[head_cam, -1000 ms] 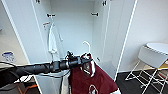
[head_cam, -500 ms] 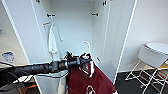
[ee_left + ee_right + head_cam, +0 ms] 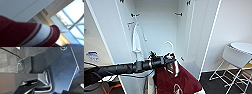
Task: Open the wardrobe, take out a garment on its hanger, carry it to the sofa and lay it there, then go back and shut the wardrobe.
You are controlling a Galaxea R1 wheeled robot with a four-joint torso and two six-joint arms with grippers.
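Dark-red cloth: the garment (image 3: pixel 180 78) hung on the hanger (image 3: pixel 172 53) just in front of the open wardrobe (image 3: pixel 159 32), low against its right door.
Hanger hook: white and curved, it stood free in the air before the wardrobe's pale back wall, off the rail.
Left claw: the left claw (image 3: pixel 170 61) reached in front of the wardrobe and met the hanger at the jacket's collar; it looked closed on the hanger, which had no other support, though the fingers themselves were too blurred to make out.
Left wrist camera: a red collar with white and dark stripes (image 3: pixel 37 35) lay close across the lens, with ceiling and window behind.
Right claw: whether it was open or closed could not be told.
Step in hand: judged as carrying the jacket clear of the wardrobe.
Doing it well: the arm should stay level and the grip firm at the hanger's neck, so the jacket hangs plumb and does not slide off; the hem ought to clear the wardrobe's base and door edge before any turn.
White shirt: a white shirt (image 3: pixel 136 40) hung inside the wardrobe at its left, well apart from the jacket.
In the way: the right door (image 3: pixel 204 37) stood open just beside the jacket and could catch a sleeve.
Further right of the wardrobe: a white chair (image 3: pixel 234 60) on thin legs, a snag for a wide swing.
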